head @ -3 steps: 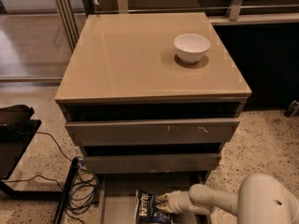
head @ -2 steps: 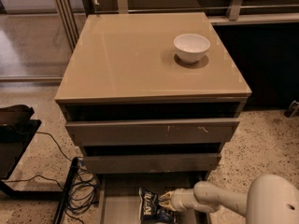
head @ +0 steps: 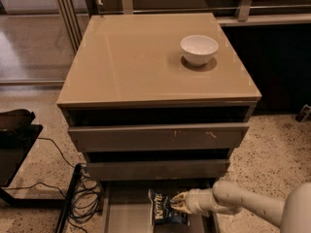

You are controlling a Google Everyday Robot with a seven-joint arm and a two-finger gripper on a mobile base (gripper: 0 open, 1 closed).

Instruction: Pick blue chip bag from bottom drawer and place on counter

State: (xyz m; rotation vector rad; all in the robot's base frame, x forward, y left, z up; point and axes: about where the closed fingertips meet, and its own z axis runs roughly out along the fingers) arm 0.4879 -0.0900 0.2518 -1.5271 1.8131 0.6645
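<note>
- The crinkly navy blue chip bag [head: 164,208] is pinched near the middle of its upper face by the cream gripper [head: 178,203].
- Both are seen within the shallow grey bottom drawer [head: 127,213].

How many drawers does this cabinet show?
3: the top drawer just under the counter, the middle drawer below it, and the bottom drawer pulled open, holding the blue chip bag, with the gripper near the middle of its upper face.
</note>
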